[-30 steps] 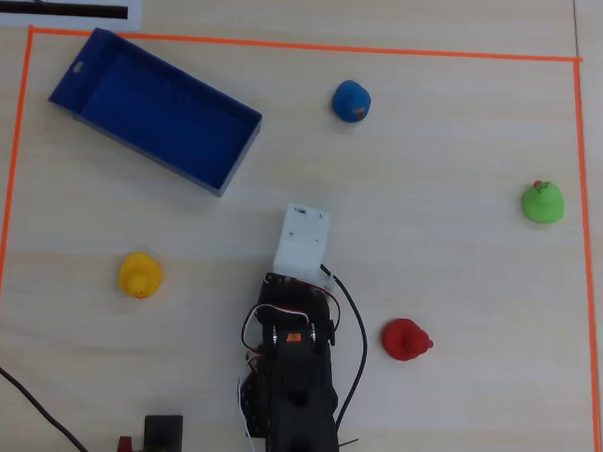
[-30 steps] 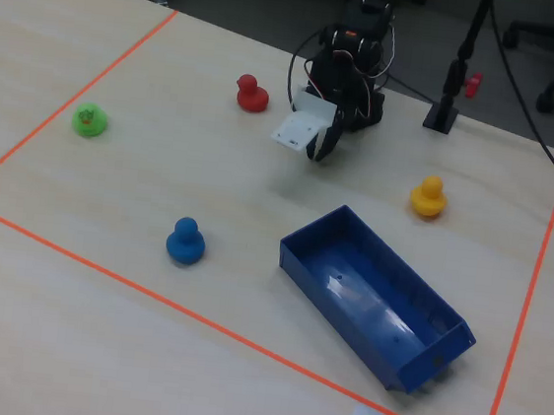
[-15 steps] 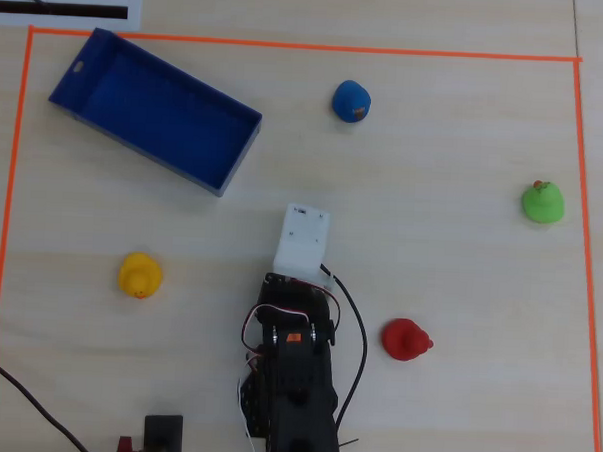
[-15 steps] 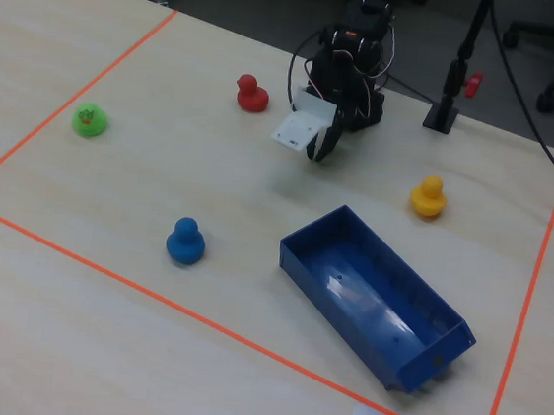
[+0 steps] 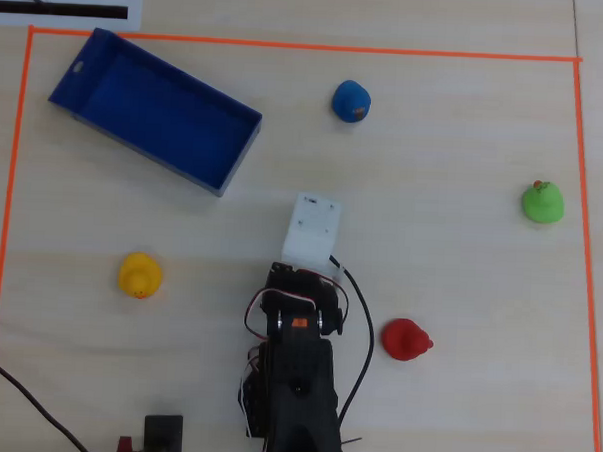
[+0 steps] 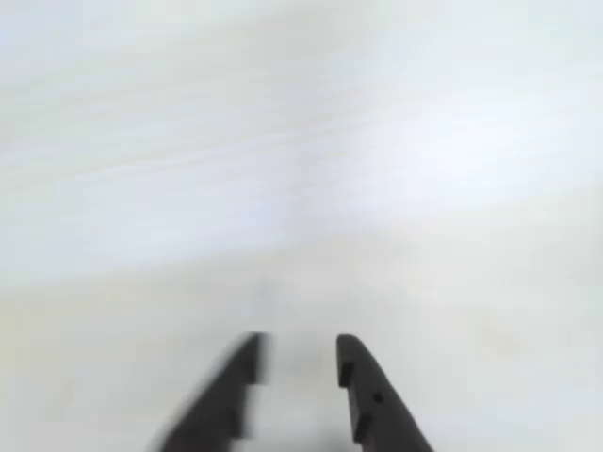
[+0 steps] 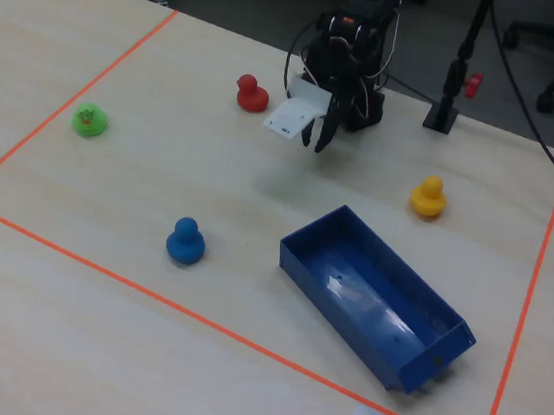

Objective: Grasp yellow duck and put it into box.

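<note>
Progress: basically zero. yellow duck [image 5: 139, 276] sits untouched on the table [image 5: 449, 293], box [image 5: 156, 110] has nothing in it. Everything's left: reach, grasp, lift, carry, drop

Gripper [image 6: 297, 363] is empty, fingers slightly apart w/ a narrow gap, bare tabletop between them in wrist view. That view is blurry, no duck in it. In fixed view the gripper [image 7: 321, 133] hangs tips-down near the arm base, above the table, not near any duck

Where things are (overhead view): yellow duck is left of the arm, lower-left part of the taped area, well apart from the gripper. Box is upper left, angled, above the duck w/ clear table between. In fixed view duck [image 7: 428, 198] is right of the arm, box [image 7: 377, 297] in front of it toward the camera, open side up

Distractors: red duck [image 5: 407, 340] just right of the arm, blue duck [image 5: 351, 100] top centre, green duck [image 5: 542, 201] far right. All clear of the duck-to-box path imo

Materials/shapes:
- ducks: small, rounded, smooth, look like soft rubber; yellow one has an orange beak. Round body = prob. easy to squeeze, could slip if pinched off-centre
- box: dark blue, shallow rectangle, thin rigid walls, looks like plastic, glossy floor w/ light glare, small slot in one end wall
- table: pale wood grain, matte, flat, orange tape border [image 5: 289, 45]
- gripper fingers: dark, hard plastic, tapered; white block-shaped camera housing [image 5: 311, 229] on the wrist
</note>
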Controlling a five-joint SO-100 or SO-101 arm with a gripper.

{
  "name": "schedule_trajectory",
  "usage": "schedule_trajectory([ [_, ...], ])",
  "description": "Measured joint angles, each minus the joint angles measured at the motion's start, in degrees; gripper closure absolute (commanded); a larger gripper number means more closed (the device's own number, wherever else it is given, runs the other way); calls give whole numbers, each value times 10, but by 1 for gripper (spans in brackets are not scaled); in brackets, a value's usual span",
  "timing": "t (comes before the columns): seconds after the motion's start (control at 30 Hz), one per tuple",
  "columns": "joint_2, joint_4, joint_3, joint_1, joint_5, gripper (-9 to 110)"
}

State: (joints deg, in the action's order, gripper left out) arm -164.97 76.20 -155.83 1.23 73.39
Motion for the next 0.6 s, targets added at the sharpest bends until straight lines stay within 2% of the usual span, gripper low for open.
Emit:
schedule_trajectory([
  [0.17, 238, 200, 338, -110, -73, 58],
  [0.23, 288, 226, 432, -172, -127, 57],
  [0.4, 409, 199, 569, -308, -265, 56],
  [0.6, 514, 101, 537, -392, -362, 57],
])
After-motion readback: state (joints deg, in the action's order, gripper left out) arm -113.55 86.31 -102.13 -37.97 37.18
